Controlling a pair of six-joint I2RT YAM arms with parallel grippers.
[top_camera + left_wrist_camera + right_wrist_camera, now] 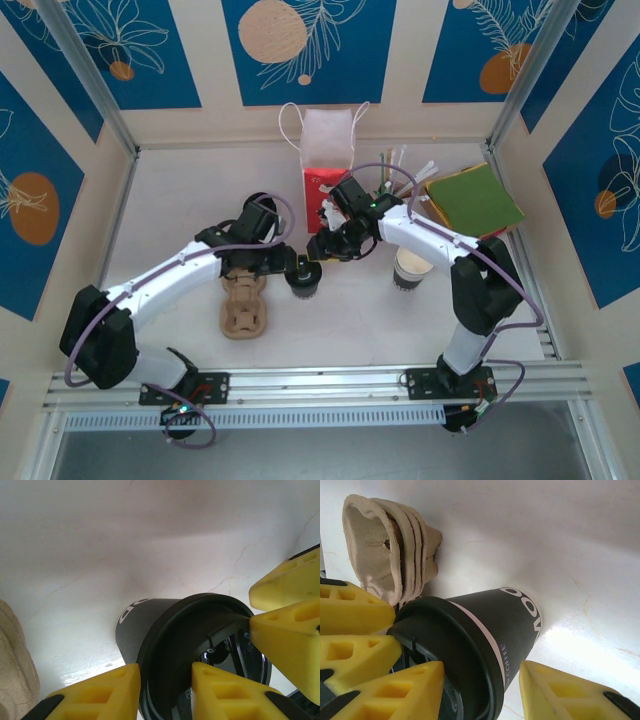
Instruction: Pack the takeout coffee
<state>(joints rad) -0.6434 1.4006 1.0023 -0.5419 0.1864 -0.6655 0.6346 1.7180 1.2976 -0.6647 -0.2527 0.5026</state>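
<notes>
- A stack of pulp cup carriers (243, 310) is seen lying on the bench (180, 200), left of centre, partly covered by the left arm.
- The left end effector (296, 270) is closed on the rim of the black lid, with that rim caught between its yellow fingers.
- The takeout coffee (305, 283) is stood upright on the bench at centre, just right of the carriers.
- The right end effector (318, 260) is spread apart around the cup: one finger is laid against the lid, the other is just clear of the cup wall.
- A lidless cup (410, 268) is placed further right, well apart.
</notes>
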